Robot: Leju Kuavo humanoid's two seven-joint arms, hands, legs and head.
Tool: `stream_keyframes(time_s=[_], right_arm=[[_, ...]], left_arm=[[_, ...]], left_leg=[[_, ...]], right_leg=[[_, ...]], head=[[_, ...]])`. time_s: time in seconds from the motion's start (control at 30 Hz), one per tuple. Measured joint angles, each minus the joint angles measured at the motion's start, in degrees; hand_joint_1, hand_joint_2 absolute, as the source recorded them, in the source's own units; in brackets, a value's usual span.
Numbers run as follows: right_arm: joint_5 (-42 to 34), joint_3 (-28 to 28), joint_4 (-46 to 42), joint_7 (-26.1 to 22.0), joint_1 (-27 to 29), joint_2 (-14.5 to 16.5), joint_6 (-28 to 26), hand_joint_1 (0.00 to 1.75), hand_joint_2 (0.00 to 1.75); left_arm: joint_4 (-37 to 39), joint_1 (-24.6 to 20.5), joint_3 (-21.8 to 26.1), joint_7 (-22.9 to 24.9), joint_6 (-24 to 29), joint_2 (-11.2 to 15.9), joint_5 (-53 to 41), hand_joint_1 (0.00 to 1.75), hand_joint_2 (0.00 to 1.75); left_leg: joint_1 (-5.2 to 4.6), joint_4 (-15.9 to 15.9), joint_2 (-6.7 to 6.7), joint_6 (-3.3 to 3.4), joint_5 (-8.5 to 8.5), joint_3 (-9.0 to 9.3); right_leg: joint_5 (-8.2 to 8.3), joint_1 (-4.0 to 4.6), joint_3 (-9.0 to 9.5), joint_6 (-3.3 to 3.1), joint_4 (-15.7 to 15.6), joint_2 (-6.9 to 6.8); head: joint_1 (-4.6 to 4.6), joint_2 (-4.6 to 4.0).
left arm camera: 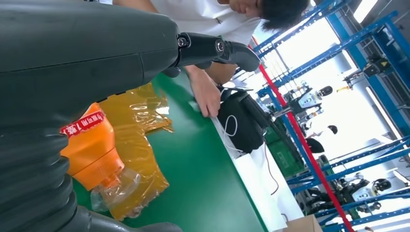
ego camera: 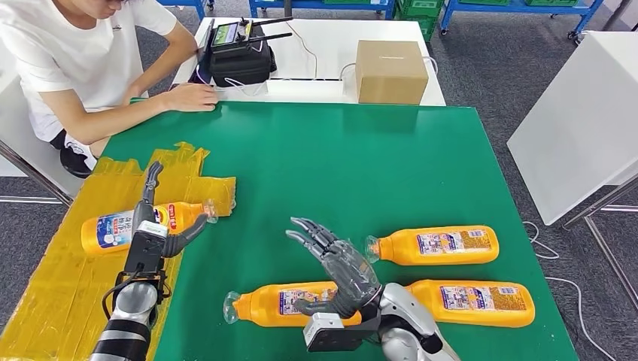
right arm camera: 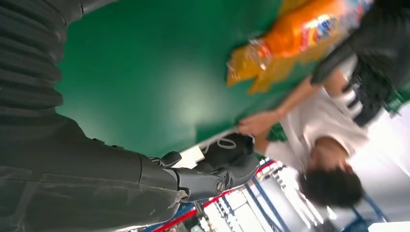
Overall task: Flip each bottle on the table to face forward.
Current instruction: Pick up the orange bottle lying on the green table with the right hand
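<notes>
Head view: left hand (ego camera: 154, 226) spread over a bottle (ego camera: 120, 226), holding nothing; right hand (ego camera: 336, 267) spread, empty.

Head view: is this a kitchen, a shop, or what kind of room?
Probably a robot test lab or workshop. Blue metal racks stand at the back, a person sits watching at the green table, and a remote controller rests on a black bag.
</notes>
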Motion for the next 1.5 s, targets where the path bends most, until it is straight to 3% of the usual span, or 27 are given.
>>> stream_keyframes(time_s=[0.53, 0.83, 1.0, 1.2, 1.27, 1.4, 1.43, 1.5], right_arm=[[5.6, 6.8, 6.8, 3.3, -3.1, -7.6, 2.4, 0.00, 1.75], [7.2, 9.2, 8.1, 5.1, -4.1, -10.2, 3.2, 0.00, 1.75], [12.1, 10.4, 10.1, 10.1, -5.7, -10.0, 2.8, 0.00, 1.75], [16.8, 12.5, 15.1, 13.8, -9.3, -6.7, 2.9, 0.09, 1.75], [18.4, 13.5, 17.4, 14.7, -10.9, -5.2, 3.3, 0.22, 1.75], [19.5, 15.3, 22.0, 15.3, -13.8, -2.2, 3.6, 1.24, 1.75], [19.5, 15.7, 22.9, 15.4, -14.4, -1.6, 3.7, 1.34, 1.75], [19.4, 16.4, 25.0, 15.3, -15.6, -0.3, 4.1, 1.34, 1.75]], left_arm=[[0.3, -0.2, -1.7, 0.5, 0.6, -0.6, 1.8, 0.00, 1.75], [2.2, -1.4, -2.4, 0.7, 0.7, -1.0, 2.9, 0.00, 1.75], [2.9, -1.7, -2.5, 0.7, 0.8, -1.4, 3.2, 0.00, 1.75], [2.9, -1.7, -3.2, 1.0, 0.5, -1.9, 3.4, 0.00, 1.75], [2.9, -1.8, -3.5, 1.1, 0.3, -2.1, 3.6, 0.00, 1.75], [2.9, -2.1, -4.1, 1.2, -0.1, -2.4, 3.9, 0.00, 1.75], [2.9, -2.1, -4.1, 1.2, -0.4, -2.5, 4.2, 0.00, 1.75], [2.9, -2.2, -4.3, 1.0, -0.9, -2.6, 4.9, 0.00, 1.75]], left_leg=[[0.00, 0.0, 0.01, 0.00, 0.00, -0.06], [0.00, 0.0, 0.01, 0.00, 0.00, -0.06], [0.00, 0.0, 0.02, 0.00, 0.00, -0.08], [0.01, 0.0, 0.02, 0.00, 0.00, -0.08], [0.02, 0.0, 0.06, 0.00, 0.00, -0.06], [0.04, 0.0, 0.07, 0.00, 0.00, -0.04], [0.04, 0.0, 0.08, 0.00, 0.00, -0.04], [0.04, 0.0, 0.10, 0.00, 0.01, -0.03]], right_leg=[[0.00, 0.00, -0.09, 0.00, 0.0, 0.00], [0.00, 0.01, -0.09, 0.00, 0.0, 0.01], [0.01, 0.00, -0.08, 0.01, 0.0, 0.01], [0.01, 0.02, -0.09, 0.01, 0.0, 0.02], [0.01, 0.03, -0.09, 0.01, 0.0, 0.05], [0.01, 0.05, -0.09, 0.00, 0.0, 0.07], [0.01, 0.05, -0.08, 0.00, 0.0, 0.08], [0.01, 0.05, -0.08, 0.00, 0.0, 0.10]], head=[[-0.01, 0.00], [-0.01, 0.00], [-0.02, 0.00], [-0.01, 0.00], [-0.01, 0.00], [-0.02, 0.00], [-0.02, 0.00], [-0.02, 0.00]])
